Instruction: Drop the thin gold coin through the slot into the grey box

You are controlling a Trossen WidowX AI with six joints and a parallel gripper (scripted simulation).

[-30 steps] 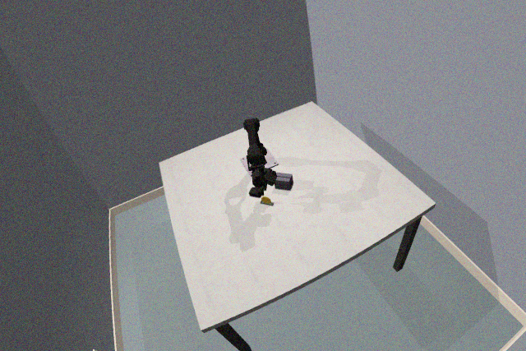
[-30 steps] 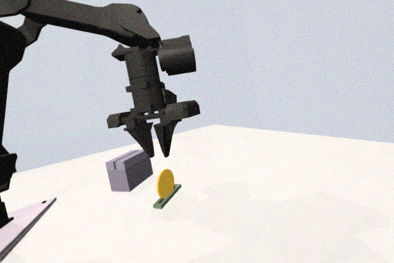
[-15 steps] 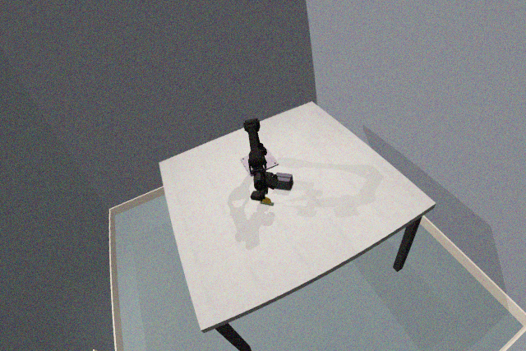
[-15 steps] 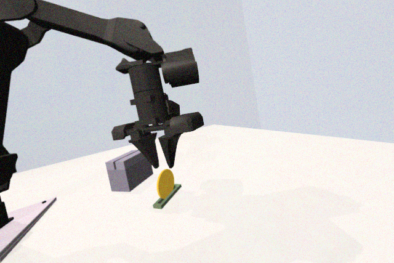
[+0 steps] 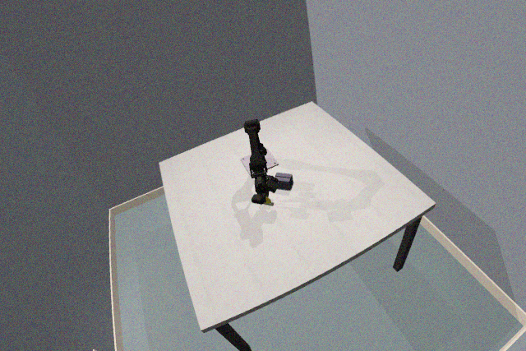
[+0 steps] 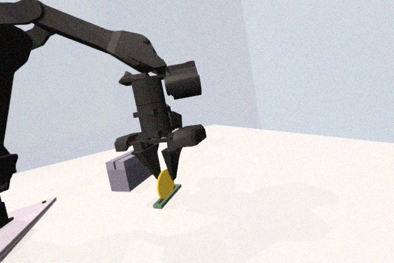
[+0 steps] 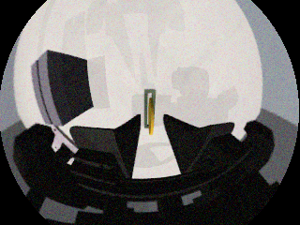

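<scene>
The gold coin [image 6: 165,186] [image 7: 150,119] [image 5: 269,201] stands on edge in the dark-green holder [image 6: 159,204] [image 7: 150,96] on the white table [image 6: 270,190] [image 5: 318,219]. My gripper [image 6: 165,175] [image 7: 152,116] [image 5: 264,197] points straight down over the coin. Its two fingers are partly spread and stand on either side of the coin's top edge, with small gaps showing on both sides in the wrist view. The closed grey box [image 6: 122,175] [image 7: 66,84] [image 5: 284,180] with the slot [image 6: 119,159] in its lid stands just behind and to the left of the coin.
The arm's pale mounting plate [image 6: 22,222] [image 5: 271,161] lies at the left, nearer the camera than the box. The table's edges are far from the coin and box.
</scene>
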